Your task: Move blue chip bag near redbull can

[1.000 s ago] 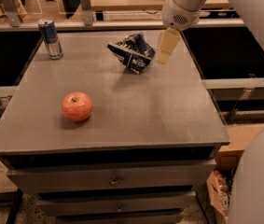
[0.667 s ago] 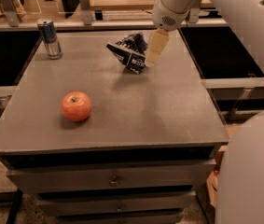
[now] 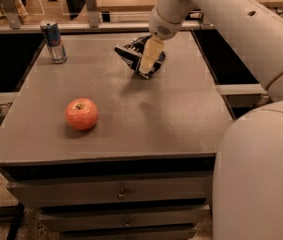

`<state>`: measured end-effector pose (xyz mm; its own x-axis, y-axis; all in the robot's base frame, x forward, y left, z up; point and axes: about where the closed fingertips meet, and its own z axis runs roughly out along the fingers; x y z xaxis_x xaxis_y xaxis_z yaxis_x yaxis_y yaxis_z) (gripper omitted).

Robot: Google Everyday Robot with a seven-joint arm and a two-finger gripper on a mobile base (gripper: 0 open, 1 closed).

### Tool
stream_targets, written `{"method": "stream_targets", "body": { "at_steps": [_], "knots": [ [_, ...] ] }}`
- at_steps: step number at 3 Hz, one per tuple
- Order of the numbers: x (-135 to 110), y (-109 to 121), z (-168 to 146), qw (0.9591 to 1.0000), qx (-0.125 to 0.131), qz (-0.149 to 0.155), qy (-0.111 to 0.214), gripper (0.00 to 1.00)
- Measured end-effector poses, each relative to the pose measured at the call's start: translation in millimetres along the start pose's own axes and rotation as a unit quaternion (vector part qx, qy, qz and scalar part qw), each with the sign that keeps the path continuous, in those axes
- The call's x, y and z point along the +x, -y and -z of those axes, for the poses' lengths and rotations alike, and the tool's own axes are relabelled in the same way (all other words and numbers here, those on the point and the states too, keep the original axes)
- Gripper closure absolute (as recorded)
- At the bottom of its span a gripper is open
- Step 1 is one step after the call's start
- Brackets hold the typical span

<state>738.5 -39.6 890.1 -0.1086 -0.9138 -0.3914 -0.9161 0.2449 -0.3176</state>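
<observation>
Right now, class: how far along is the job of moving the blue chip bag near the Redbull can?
Done: nothing yet; the blue chip bag lies at the table's far side, well apart from the redbull can at the far left. In hand: the gripper is down at the bag. Left: carry it leftward and set it beside the can.
</observation>
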Motion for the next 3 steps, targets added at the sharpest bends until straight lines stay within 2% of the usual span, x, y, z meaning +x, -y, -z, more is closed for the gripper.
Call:
{"method": "stream_targets", "body": {
  "at_steps": [1,2,3],
  "knots": [
    [-9.4,-0.3,-22.8,1.0000,-0.003,-0.004,0.003,0.00],
    [-12.5,-3.5,-38.7,0.9999,-0.014,-0.003,0.009,0.16],
    [-16.8,-9.0,-45.6,0.9998,-0.019,0.003,0.011,0.40]
  ]
}}
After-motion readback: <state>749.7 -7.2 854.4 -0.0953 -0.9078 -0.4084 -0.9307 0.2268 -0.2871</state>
